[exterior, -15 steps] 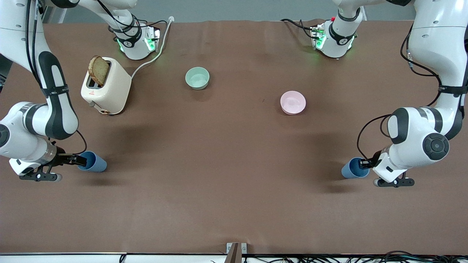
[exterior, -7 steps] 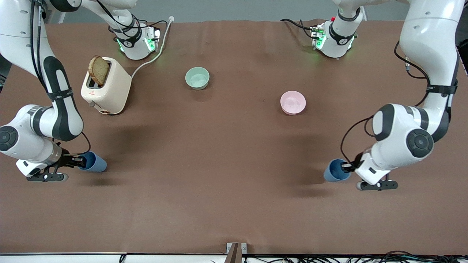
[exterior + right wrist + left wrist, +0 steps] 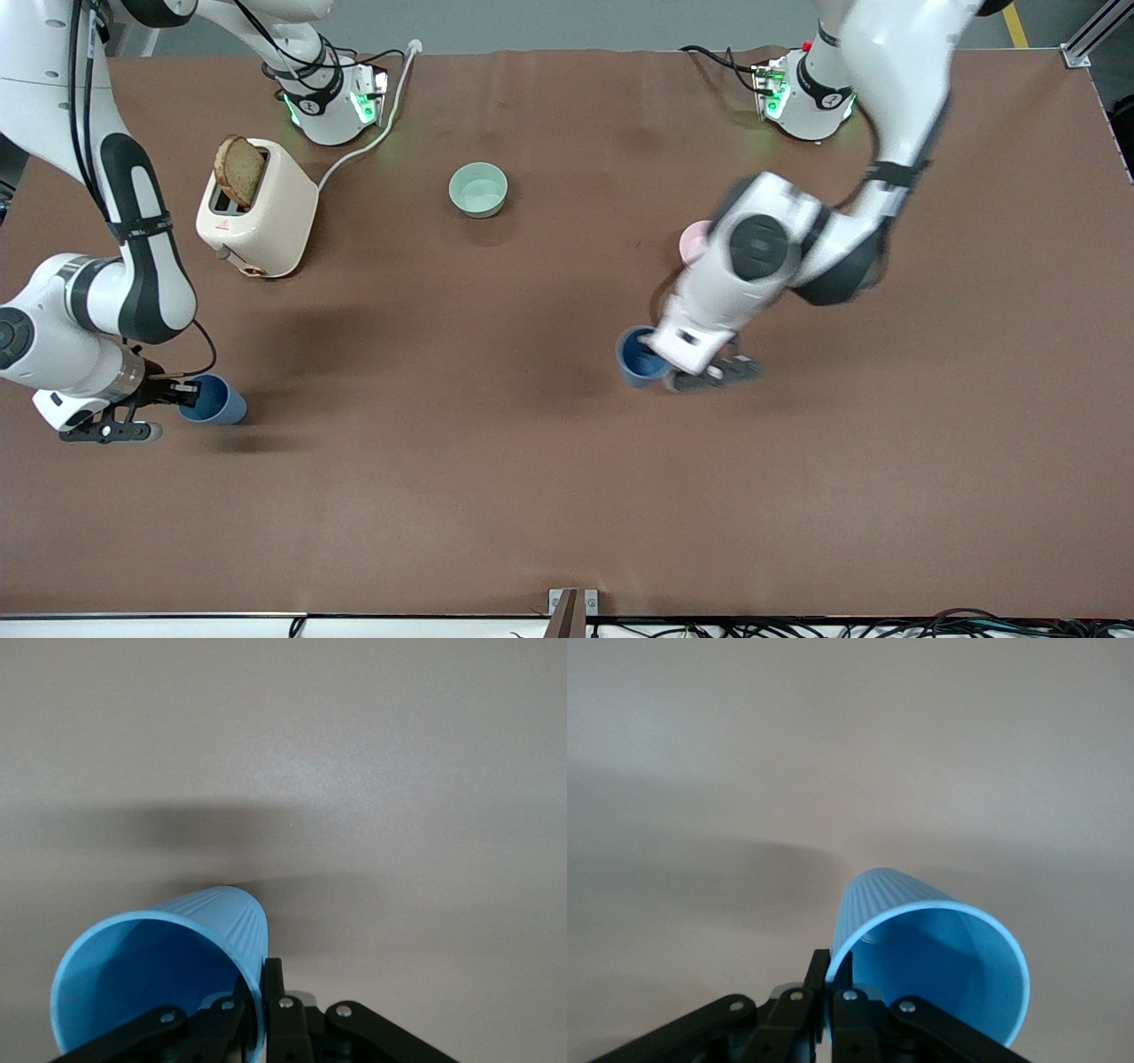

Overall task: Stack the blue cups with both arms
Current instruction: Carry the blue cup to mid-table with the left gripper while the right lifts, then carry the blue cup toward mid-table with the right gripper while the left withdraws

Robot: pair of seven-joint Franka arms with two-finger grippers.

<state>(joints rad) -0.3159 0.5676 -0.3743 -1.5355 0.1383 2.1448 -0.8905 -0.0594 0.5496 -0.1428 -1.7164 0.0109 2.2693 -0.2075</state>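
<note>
Each of the arms holds one of the blue cups by its rim wall, one finger inside and one outside. My left gripper (image 3: 654,350) is shut on a blue cup (image 3: 638,356) and holds it over the middle of the table; the left wrist view shows that gripper (image 3: 831,970) and the cup (image 3: 939,948), its mouth toward the camera. My right gripper (image 3: 188,390) is shut on the other blue cup (image 3: 215,401) at the right arm's end of the table; the right wrist view shows that gripper (image 3: 264,979) and its cup (image 3: 168,966).
A pink bowl (image 3: 692,240) is mostly hidden by the left arm. A mint-green bowl (image 3: 478,189) stands near the arms' bases. A cream toaster (image 3: 266,217) holding a slice of toast (image 3: 239,170) stands toward the right arm's end, its cord (image 3: 368,146) running to the table's edge.
My left arm has swung its blue cup from the left arm's end of the table to over the middle, covering most of the pink bowl. My right gripper and its cup shifted only slightly.
</note>
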